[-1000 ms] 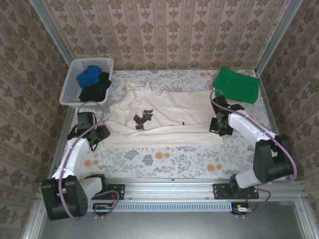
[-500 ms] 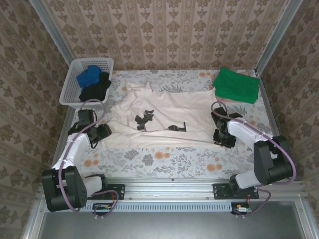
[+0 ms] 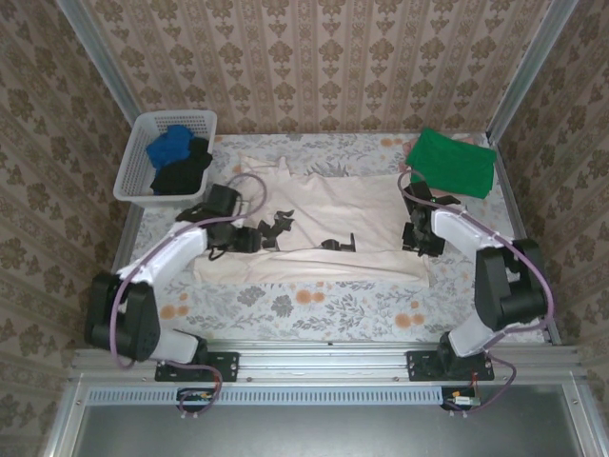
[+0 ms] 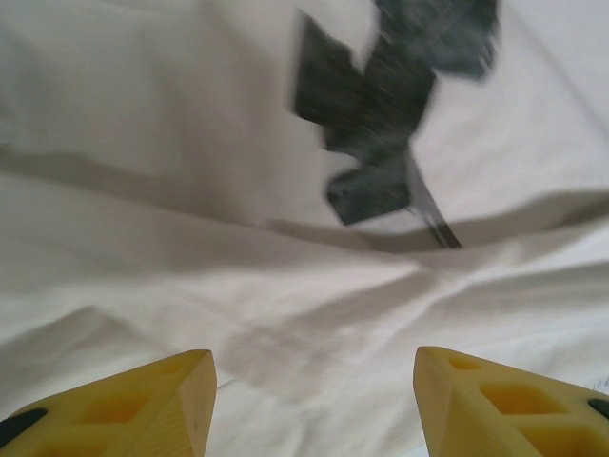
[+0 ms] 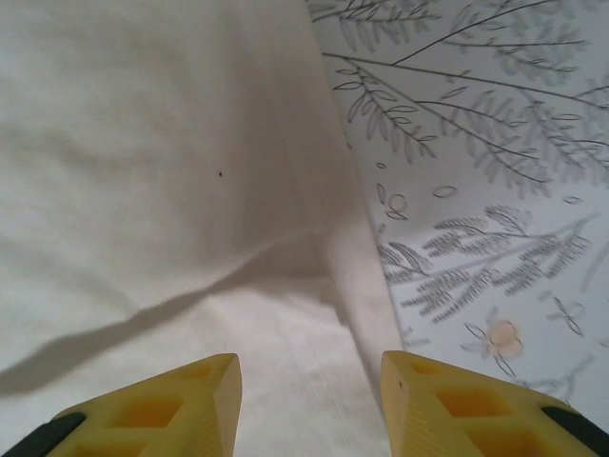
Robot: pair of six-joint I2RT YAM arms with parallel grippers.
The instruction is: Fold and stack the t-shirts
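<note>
Quick update from my end. My right hand (image 3: 416, 238) was pinched shut a sec ago and its fingers are apart now, nothing between them, so I've let go of the cloth. In the right wrist view it sits over the right edge of the cream t-shirt (image 5: 162, 190), w/ bare floral surface (image 5: 495, 143) just beside that edge.

My left hand (image 3: 249, 238) was out at the shirt's left end and has swung in over the body. It's also apart and holding nothing, hovering by the black print (image 4: 381, 95). A 2nd bit of print shows near the middle now that was barely visible before, so the cloth shifted some.

What that means imo: the cream t-shirt (image 3: 324, 224) is lying spread across the middle w/ its near side tidy and straight, one lengthwise fold prob done, crosswise folds not yet.

Edges/room:
- near edge is straight, w/ an open strip of surface (image 3: 314, 300) between it and my bases, good room to work
- right end is close to the folded green t-shirt (image 3: 452, 162) at back right, so that's the stack spot, not far to carry
- basket (image 3: 133, 176) at back left holds the blue t-shirt (image 3: 169, 145) and black t-shirt (image 3: 183, 171), apart from the cream one
- walls box in the back and both sides, so wide swings are out
</note>
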